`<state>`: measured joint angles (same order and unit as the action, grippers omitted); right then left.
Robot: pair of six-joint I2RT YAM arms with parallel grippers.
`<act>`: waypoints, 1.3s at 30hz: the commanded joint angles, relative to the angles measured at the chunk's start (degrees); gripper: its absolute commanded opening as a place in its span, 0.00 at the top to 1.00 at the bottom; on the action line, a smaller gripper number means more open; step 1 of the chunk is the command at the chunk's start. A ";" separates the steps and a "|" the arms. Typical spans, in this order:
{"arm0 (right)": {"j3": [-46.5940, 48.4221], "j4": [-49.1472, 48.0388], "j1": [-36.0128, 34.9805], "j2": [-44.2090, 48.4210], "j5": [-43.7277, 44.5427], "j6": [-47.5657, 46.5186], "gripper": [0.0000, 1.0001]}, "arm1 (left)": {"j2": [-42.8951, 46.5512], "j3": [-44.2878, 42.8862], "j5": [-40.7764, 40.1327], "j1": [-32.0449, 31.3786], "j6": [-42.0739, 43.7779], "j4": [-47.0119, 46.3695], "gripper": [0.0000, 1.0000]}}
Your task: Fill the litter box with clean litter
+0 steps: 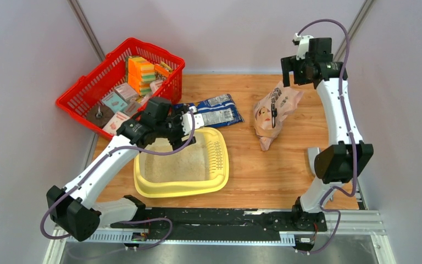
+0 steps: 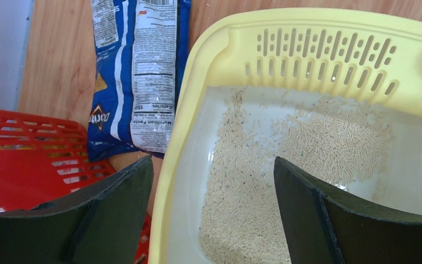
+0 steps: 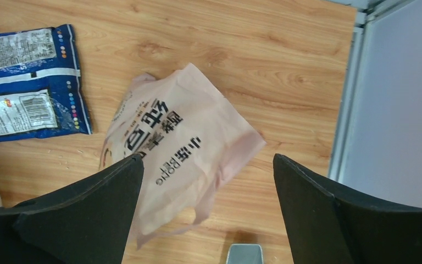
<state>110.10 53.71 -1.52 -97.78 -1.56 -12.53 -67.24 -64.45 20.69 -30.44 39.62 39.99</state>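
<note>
The pale-yellow litter box (image 1: 220, 170) lies left of the table's middle, its slotted grid strip (image 2: 321, 55) on the right side. Clean litter (image 1: 178, 162) covers part of its floor in a thin layer (image 2: 253, 203). My left gripper (image 1: 191, 125) hovers open over the middle of the box's far edge. In the left wrist view, the left gripper (image 2: 213, 160) straddles the rim (image 2: 181, 126), one finger outside and one above the granules. My right gripper (image 1: 296, 70) hangs open, empty, high above the tan paper bag (image 1: 275, 110). From the right wrist, that gripper (image 3: 209, 157) looks down on the crumpled bag (image 3: 187, 148).
A red mesh basket (image 1: 88, 91) of packets stands at the back left, close to the box corner (image 2: 27, 154). A blue-and-white printed bag (image 1: 214, 110) lies flat behind the box (image 2: 137, 71) (image 3: 27, 82). Booth walls close in the table on the right (image 3: 395, 99).
</note>
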 commanded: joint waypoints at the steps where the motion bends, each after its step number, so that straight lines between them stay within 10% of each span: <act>1: 4.07 1.83 -1.12 -5.13 -3.88 6.29 0.07 | -0.43 -2.18 0.41 -0.50 -2.00 -0.96 0.12; 17: -2.52 3.50 -8.50 -12.26 -3.36 15.43 0.12 | 1.15 0.64 -1.61 -0.50 -2.09 -2.63 0.12; 28: -5.69 1.75 -10.17 -10.33 -9.76 3.33 0.87 | 0.71 1.34 -1.35 -0.50 -3.23 -3.43 0.12; 39: -3.14 15.96 -13.33 -3.93 -18.13 -24.62 1.00 | -2.19 -0.77 -1.44 -0.50 -4.37 -2.63 0.13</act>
<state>104.97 59.44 -13.52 -108.92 -14.39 -23.62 -68.97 -63.05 18.90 -30.74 36.47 37.91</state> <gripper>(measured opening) 0.009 0.872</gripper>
